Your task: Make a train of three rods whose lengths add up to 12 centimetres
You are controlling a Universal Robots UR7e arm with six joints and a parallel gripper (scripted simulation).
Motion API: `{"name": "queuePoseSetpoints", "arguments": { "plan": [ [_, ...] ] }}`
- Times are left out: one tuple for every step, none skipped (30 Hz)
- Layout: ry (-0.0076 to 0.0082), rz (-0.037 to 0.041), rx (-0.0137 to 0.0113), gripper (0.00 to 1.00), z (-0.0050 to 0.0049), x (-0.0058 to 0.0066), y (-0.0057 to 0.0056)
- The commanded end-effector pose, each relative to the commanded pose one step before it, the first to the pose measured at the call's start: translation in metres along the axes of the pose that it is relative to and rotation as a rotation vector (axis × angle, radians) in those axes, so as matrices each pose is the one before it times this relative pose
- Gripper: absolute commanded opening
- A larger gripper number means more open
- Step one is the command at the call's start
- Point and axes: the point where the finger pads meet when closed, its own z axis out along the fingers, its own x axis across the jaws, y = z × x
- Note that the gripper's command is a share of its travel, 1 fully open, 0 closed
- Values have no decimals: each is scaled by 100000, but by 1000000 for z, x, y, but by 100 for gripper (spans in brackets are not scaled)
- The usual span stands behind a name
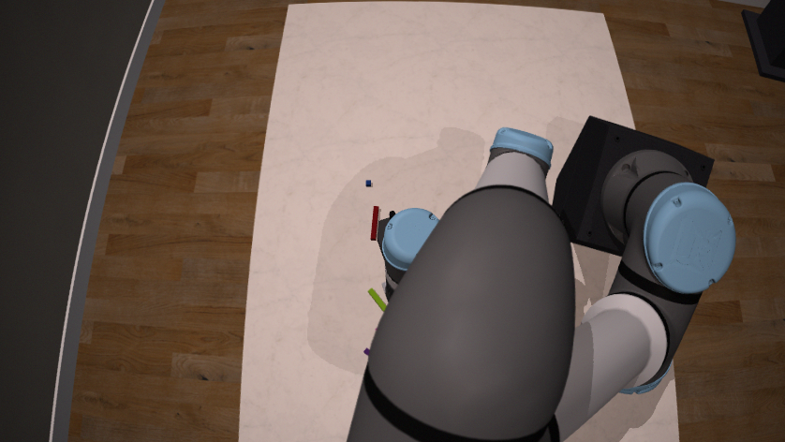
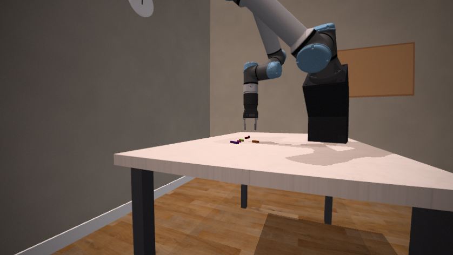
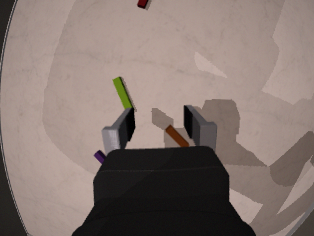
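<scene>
"top view first: how much done?"

"nothing joined, as far as visible. blue rod nearer the bench's left edge than its right, red rod just below, apart from it. lime rod slanted, farther toward the bottom edge, partly under the arm."

"and the rest?"

"from the exterior view, purple rod on the near side of the group, magenta rod between purple and lime, orange rod off to the right, well inside the bench's front edge. no line of three anywhere — picking, turning and laying all left, by the look of it."

"possible sums?"

"blue, orange and red; or magenta, orange and purple; or blue, lime and purple. no telling which."

"state of the gripper?"

"spread to full width, nothing held. above the bench, not touching any rod. in the wrist view, orange rod partly hidden behind the gripper body — perhaps the next pick, only a guess."
</scene>
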Motion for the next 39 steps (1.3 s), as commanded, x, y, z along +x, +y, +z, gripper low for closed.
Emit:
{"name": "queuePoseSetpoints", "arguments": {
  "plan": [
    [-77,-14421,54,100,-317,-1827,2081],
    [0,-2763,0,100,-13,-356,442],
    [0,-2628,0,100,-13,-350,429],
    [0,-2490,0,100,-13,-343,413],
    [0,-2351,0,100,-13,-333,397],
    [0,-2211,0,100,-12,-322,378],
    [0,-2069,0,100,-12,-309,358],
    [0,-1928,0,100,-11,-295,337],
    [0,-1786,0,100,-11,-280,316],
    [0,-1646,0,100,-10,-263,293],
    [0,0,0,100,0,0,0],
    [0,0,0,100,0,0,0],
    [0,-1507,0,100,-9,-245,271],
    [0,-1370,0,100,-9,-227,248],
    [0,-1236,0,100,-8,-208,225],
    [0,-1105,0,100,-7,-188,202],
    [0,-977,0,100,-6,-168,179],
    [0,-855,0,100,-6,-149,157],
    [0,-737,0,100,-5,-130,136],
    [0,-625,0,100,-4,-111,116],
    [0,-520,0,100,-4,-93,96],
    [0,-423,0,100,-3,-76,78],
    [0,-333,0,100,-2,-60,62],
    [0,-253,0,100,-2,-46,47],
    [0,-182,0,100,-1,-33,34],
    [0,-122,0,100,-1,-22,23],
    [0,-73,0,100,-1,-13,14],
    [0,0,0,100,0,0,0],
    [0,0,0,100,0,0,0],
    [0,-36,0,100,0,-7,7],
    [0,-12,0,100,0,-2,2],
    [0,-2,0,100,0,0,0],
    [0,0,0,100,0,0,0],
    [0,0,0,100,0,0,0],
    [0,0,0,100,0,0,0],
    [0,0,0,100,0,0,0],
    [0,0,0,100,0,0,0],
    [0,0,0,100,0,0,0],
    [0,0,0,100,0,0,0]
  ]
}}
